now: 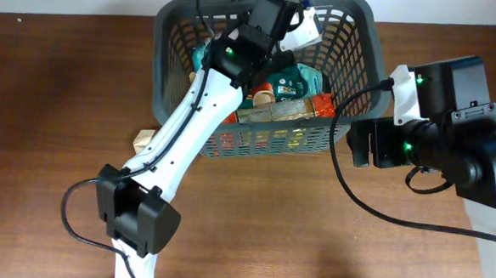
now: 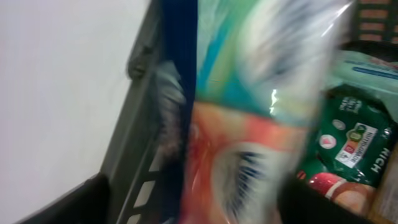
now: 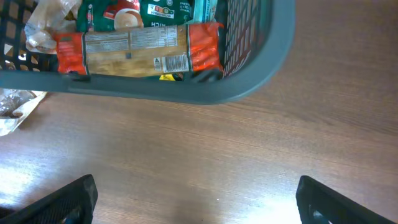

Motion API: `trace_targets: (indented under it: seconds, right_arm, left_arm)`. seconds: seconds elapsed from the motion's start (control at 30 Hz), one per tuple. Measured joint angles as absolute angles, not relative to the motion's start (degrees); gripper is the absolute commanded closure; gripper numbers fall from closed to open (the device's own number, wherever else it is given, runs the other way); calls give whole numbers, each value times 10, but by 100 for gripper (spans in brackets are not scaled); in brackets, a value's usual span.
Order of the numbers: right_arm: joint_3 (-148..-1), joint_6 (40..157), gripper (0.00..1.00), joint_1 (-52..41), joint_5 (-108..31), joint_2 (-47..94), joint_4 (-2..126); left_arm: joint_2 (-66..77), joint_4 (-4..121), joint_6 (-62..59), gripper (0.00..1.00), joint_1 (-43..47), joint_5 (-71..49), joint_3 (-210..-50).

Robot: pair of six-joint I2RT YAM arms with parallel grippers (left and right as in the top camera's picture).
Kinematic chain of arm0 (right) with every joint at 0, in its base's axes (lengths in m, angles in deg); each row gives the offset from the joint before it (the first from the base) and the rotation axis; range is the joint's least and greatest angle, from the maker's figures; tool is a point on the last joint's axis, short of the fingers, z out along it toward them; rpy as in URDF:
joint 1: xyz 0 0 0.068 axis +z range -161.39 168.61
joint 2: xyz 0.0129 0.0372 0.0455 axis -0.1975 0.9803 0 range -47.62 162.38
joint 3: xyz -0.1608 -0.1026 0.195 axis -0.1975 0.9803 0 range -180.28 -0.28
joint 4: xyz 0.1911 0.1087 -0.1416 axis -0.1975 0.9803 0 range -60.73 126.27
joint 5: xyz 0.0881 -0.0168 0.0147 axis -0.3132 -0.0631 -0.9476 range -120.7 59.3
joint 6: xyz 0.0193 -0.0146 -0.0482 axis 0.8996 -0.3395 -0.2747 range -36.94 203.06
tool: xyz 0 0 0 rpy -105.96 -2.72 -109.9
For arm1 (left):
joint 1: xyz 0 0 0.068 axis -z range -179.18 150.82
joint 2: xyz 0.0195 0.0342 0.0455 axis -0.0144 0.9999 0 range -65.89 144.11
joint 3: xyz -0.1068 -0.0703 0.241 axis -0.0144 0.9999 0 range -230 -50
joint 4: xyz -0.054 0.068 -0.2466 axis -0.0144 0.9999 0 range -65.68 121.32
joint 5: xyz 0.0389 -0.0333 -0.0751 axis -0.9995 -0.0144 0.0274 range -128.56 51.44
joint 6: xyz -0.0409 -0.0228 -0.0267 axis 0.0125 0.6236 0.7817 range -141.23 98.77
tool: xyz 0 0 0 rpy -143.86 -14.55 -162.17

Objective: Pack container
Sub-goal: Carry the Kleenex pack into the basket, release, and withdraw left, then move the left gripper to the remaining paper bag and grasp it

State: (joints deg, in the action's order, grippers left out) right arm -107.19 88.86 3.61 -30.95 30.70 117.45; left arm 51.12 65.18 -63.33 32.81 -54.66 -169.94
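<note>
The container [image 1: 265, 145] is a dark grey lattice basket at the back middle of the table, with several grocery packets inside. My left gripper [image 1: 295, 24] reaches into its far right part and is opening around a glossy orange, white and blue packet [image 1: 310, 32]. In the left wrist view that packet [image 2: 249, 124] is blurred, fills the space between the jaws [image 2: 199, 208] and sits beside the container's wall [image 2: 134, 149]. My right gripper [image 1: 358, 145] is open and empty over the bare table right of the container. The right wrist view shows its jaws [image 3: 196, 199] wide apart below the container's rim [image 3: 186, 93].
Inside the basket lie a red-ended packet with a beige label [image 1: 283, 112] [image 3: 137, 50] and a green packet [image 1: 289, 80] [image 2: 354, 140]. A small beige item [image 1: 144, 138] lies on the table left of the basket. A crinkled wrapper [image 3: 15, 109] lies beside the basket.
</note>
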Motion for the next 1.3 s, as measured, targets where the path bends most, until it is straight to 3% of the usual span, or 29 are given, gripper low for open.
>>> trace_targets:
  seconds: [0.27, 0.53, 0.73, 1.1, 1.3]
  right_arm:
    - [-1072, 889, 1, 36, -309, 307, 1175]
    - [-1072, 889, 1, 36, -309, 308, 1175]
    - [-1072, 889, 1, 36, -309, 308, 1175]
    - [-1072, 889, 1, 36, -309, 308, 1175]
    - [-1072, 889, 1, 36, -309, 308, 1175]
  left_arm:
    - [471, 750, -582, 3, 332, -568, -1763]
    - [294, 912, -472, 2, 319, -572, -1806]
    - [224, 1050, -367, 2, 243, -571, -1810]
    - [169, 1169, -278, 1, 76, -482, -1795]
    - [128, 1135, -244, 1, 7, -435, -1676]
